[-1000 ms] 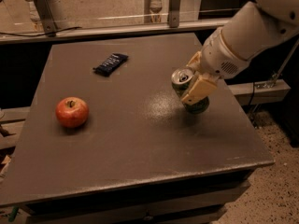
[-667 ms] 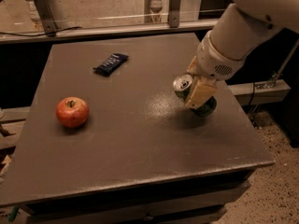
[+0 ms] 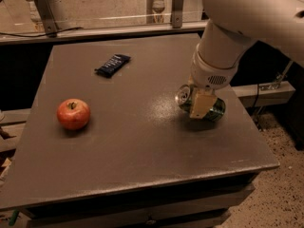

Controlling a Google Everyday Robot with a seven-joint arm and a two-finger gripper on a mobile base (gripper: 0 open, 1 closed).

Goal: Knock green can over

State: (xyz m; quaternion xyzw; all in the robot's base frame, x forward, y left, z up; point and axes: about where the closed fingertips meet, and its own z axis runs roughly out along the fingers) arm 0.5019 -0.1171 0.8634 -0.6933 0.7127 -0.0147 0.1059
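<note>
The green can (image 3: 218,109) is tilted over at the right of the dark table (image 3: 142,146), its silver top facing left. My gripper (image 3: 201,109) comes straight down from the white arm (image 3: 223,56) and is opening around the can. One pale finger (image 3: 201,104) crosses the can's near side; the other is hidden behind it.
A red apple (image 3: 73,113) sits at the left of the table. A flat dark blue wrapped bar (image 3: 113,64) lies at the back. The table's right edge is close to the can. A rail and metal posts (image 3: 45,8) run behind the table.
The can has tipped from a steep lean to a lower slant. The arm has swung down and to the left over it.
</note>
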